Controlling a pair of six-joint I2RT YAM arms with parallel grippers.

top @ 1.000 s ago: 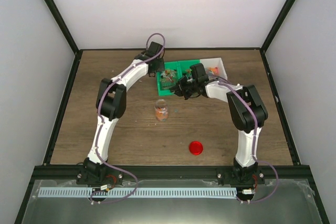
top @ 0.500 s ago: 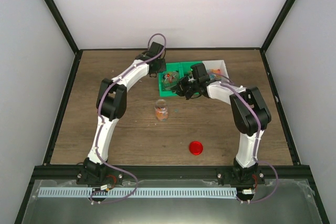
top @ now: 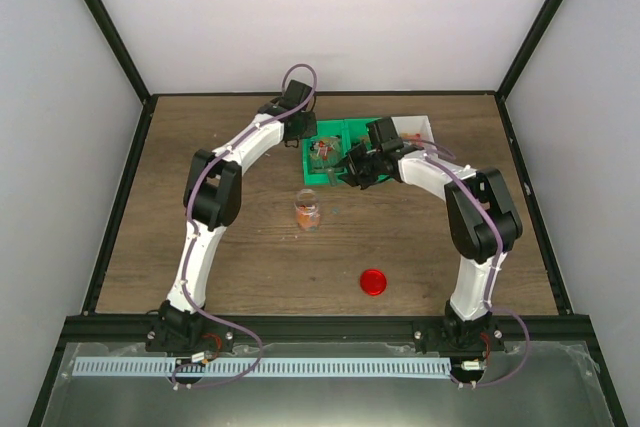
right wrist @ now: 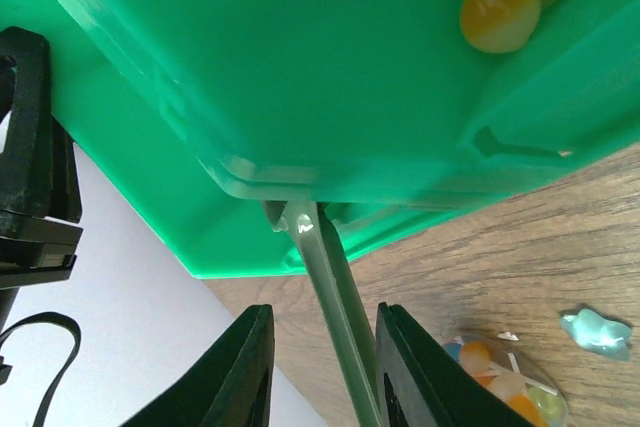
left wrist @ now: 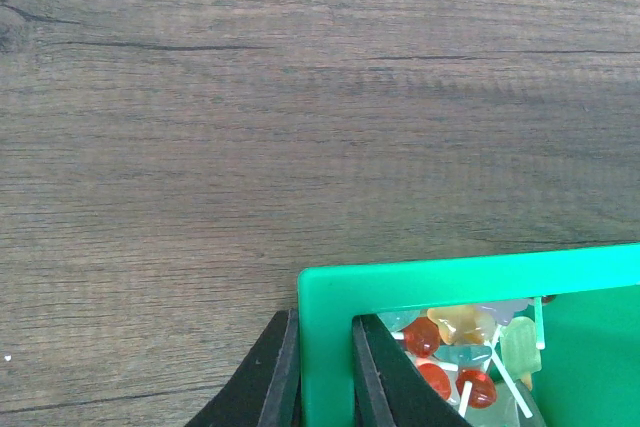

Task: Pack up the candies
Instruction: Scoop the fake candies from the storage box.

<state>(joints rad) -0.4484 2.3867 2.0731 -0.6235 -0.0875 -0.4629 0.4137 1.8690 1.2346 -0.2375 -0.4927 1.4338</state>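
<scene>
Candies (left wrist: pixel 445 335) in tray (left wrist: pixel 450 277) beside left tool (left wrist: pixel 325 347)

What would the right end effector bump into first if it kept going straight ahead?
Most likely the green tray: its wall fills the view just ahead of the right end effector, and a thin strip, seemingly a scoop's handle, lies between the open fingers. Exact depth is unclear.

The left side of the surface (top: pixel 150 207) is bare and wide open, as is the near strip but for the red lid (top: pixel 373 281). The jar (top: pixel 307 213) stands mid-surface; behind it the left pincer (left wrist: pixel 325 319) and right pincer (right wrist: pixel 322 312), arms (top: pixel 215 192) arching in, meet at the green tray (top: pixel 340 127) beside the white box (top: pixel 418 127), crowding the far middle
</scene>
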